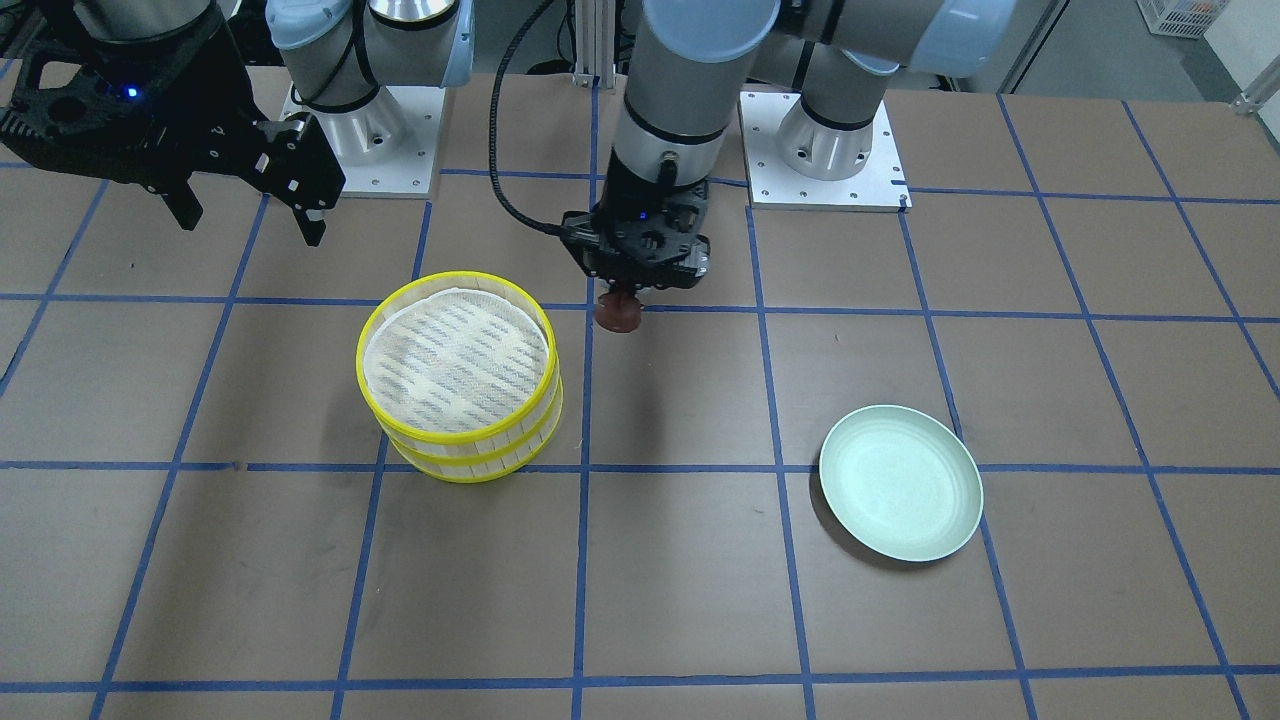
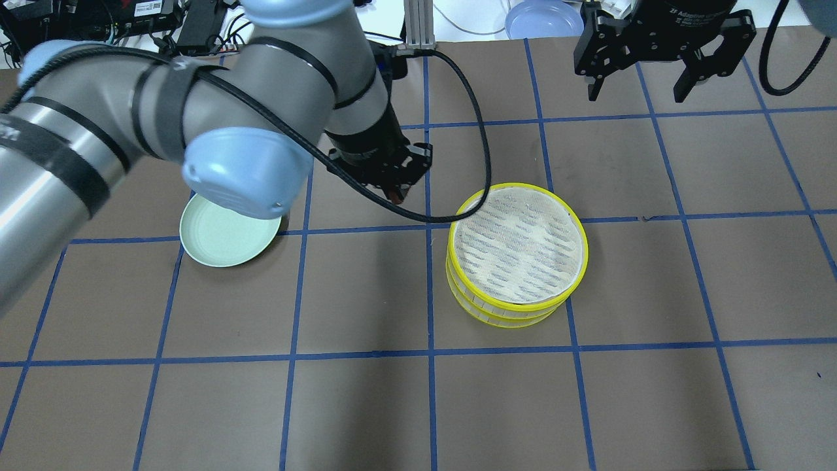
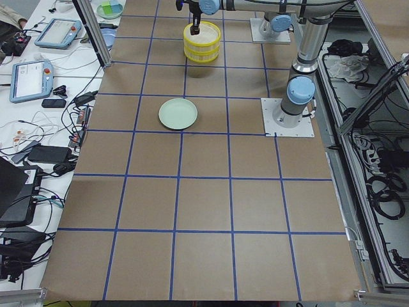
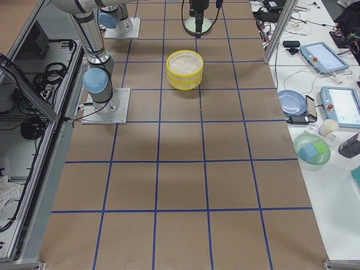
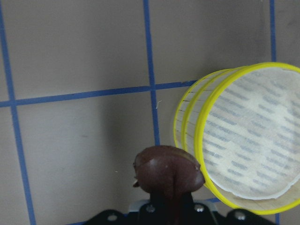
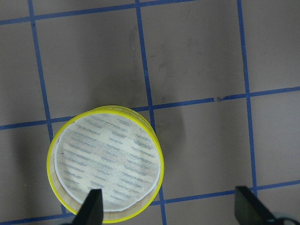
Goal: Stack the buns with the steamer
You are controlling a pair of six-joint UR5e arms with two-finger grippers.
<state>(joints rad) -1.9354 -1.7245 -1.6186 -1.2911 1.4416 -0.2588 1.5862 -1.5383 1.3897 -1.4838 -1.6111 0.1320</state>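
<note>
Left gripper (image 1: 630, 290) clamped on the brown bun (image 5: 168, 171), clear of the surface (image 1: 700, 560), at 10 o'clock of the steamer (image 2: 516, 307) in overhead view. Right gripper (image 2: 637, 90) spread wide, empty. No cream bun in sight, possibly inside the steamer. Brown bun looks glossy, light, likely soft: pinch its sides gently

Reddish-brown bun (image 5: 168, 171), yellow-rimmed steamer (image 1: 470, 450), pale-green plate (image 1: 900, 482)

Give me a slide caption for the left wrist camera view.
Left gripper holds the dark brown bun above the table, beside the two-tier yellow steamer.
</note>
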